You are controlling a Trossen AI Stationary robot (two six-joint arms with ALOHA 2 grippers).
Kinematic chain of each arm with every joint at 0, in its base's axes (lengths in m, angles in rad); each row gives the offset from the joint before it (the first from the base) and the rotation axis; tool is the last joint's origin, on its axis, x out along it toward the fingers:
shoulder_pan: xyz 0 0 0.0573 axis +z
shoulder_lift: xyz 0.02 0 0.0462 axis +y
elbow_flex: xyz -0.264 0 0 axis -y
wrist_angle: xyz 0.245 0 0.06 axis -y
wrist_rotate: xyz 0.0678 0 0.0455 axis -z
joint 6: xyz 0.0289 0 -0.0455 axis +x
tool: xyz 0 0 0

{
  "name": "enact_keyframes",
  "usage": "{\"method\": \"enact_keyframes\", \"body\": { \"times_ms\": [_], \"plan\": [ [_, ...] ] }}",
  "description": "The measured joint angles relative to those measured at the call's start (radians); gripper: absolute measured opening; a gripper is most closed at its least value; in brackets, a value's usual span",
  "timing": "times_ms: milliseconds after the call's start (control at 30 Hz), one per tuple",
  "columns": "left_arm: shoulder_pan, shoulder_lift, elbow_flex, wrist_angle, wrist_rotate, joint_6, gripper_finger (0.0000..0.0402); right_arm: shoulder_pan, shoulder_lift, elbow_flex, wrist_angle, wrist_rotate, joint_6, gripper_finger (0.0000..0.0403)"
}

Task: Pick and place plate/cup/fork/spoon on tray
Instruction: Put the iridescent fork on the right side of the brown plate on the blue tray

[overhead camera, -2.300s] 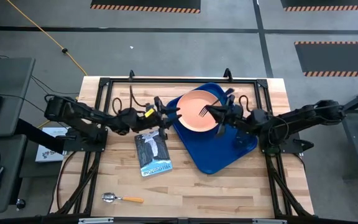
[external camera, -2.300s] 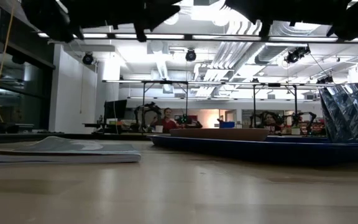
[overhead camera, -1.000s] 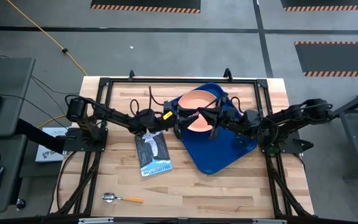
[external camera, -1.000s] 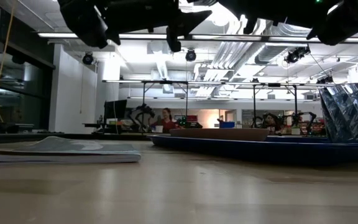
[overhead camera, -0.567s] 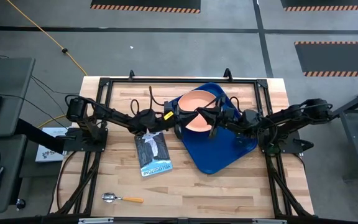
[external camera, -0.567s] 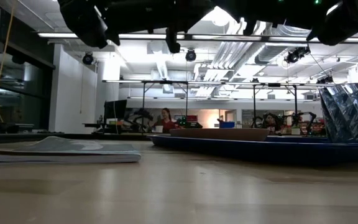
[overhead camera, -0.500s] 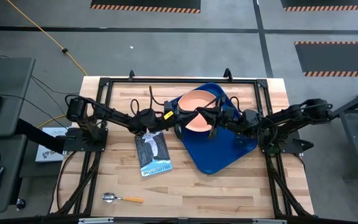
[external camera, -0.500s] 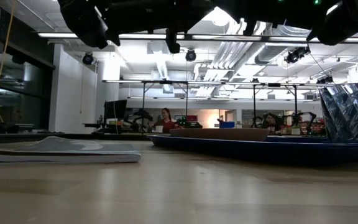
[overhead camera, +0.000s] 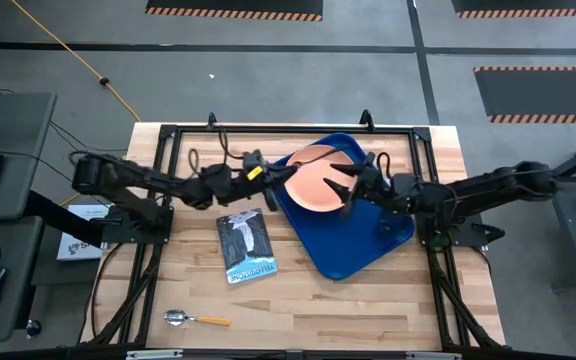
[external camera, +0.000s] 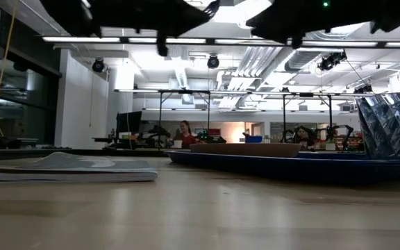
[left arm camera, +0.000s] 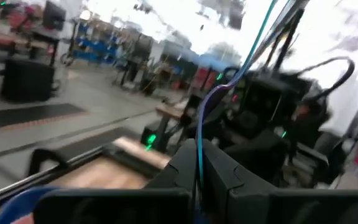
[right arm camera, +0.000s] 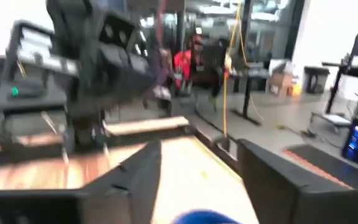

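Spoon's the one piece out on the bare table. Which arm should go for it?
Left, probably. The spoon lies on the left arm's half of the table, past the booklet. The right gripper hovers over the plate, farther off than the left gripper.

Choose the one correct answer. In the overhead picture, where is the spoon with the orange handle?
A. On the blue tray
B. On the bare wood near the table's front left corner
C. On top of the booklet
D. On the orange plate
B. The spoon lies alone on the table, far from the tray, the plate and the booklet.
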Motion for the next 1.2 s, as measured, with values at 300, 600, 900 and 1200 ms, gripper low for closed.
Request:
{"method": "enact_keyframes", "body": {
  "times_ms": [300,600,900,1200],
  "plan": [
    [-0.030,-0.267,0.134,-0.893,-0.067,-0.064,0.0001,0.000,-0.253,0.080,-0.700,-0.014,0.138,0.0258],
    [-0.101,-0.141,0.303,-1.248,-0.047,-0.171,0.0001,-0.001,-0.208,0.381,-1.373,-0.214,0.294,0.0259],
    [-0.117,-0.013,0.406,-1.276,-0.050,-0.138,0.0000,-0.027,-0.037,0.493,-1.466,-0.386,0.282,0.0259],
    [-0.114,-0.002,0.423,-1.316,-0.049,-0.129,0.0000,-0.060,0.050,0.509,-1.416,-0.452,0.167,0.0259]
  ]
}}
